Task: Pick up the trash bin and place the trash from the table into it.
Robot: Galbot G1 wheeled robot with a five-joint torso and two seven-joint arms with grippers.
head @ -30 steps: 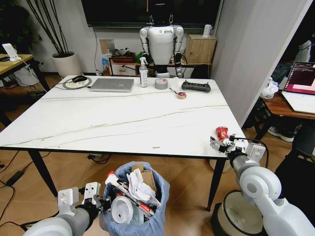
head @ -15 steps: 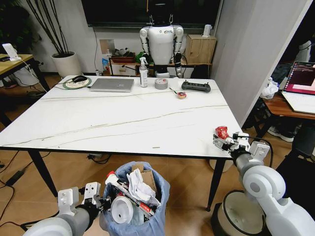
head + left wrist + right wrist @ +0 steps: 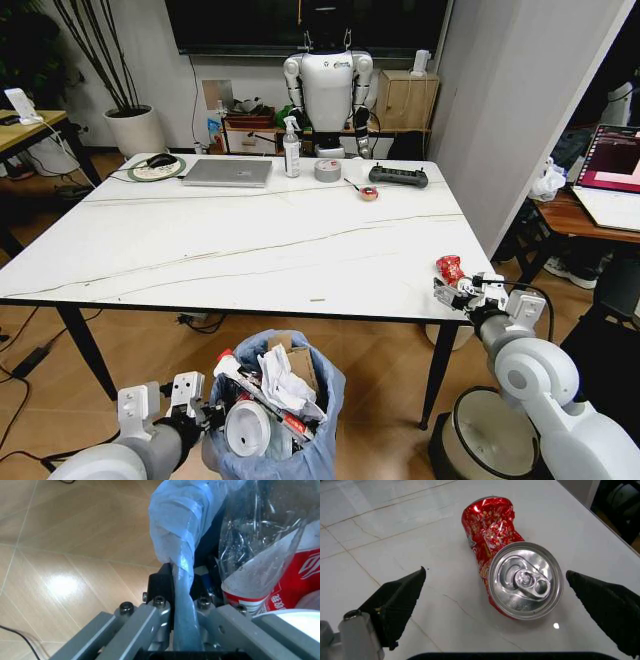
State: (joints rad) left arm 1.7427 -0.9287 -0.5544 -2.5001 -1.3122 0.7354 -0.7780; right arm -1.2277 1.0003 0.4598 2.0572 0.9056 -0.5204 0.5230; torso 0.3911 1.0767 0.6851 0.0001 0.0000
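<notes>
Left gripper (image 3: 172,592) clamped on trash bin (image 3: 320,440) rim, right gripper (image 3: 495,592) spread wide around crushed red can (image 3: 507,573) at marble table (image 3: 250,250) corner, laptop (image 3: 227,172) and tape roll (image 3: 327,170) well apart.

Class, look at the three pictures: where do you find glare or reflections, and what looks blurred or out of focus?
Left wrist view: a bright glare patch on the floor, and the bag is soft, being so near. Right wrist view: a small glint on the table beside the can; the end effector's fingertips blur. Head view: the walls bow slightly.

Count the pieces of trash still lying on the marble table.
1. A crushed red can lies at the table's near right corner, between the open jaws of the right gripper. The rest sits in the trash bin, which the left gripper holds by its rim.
</notes>
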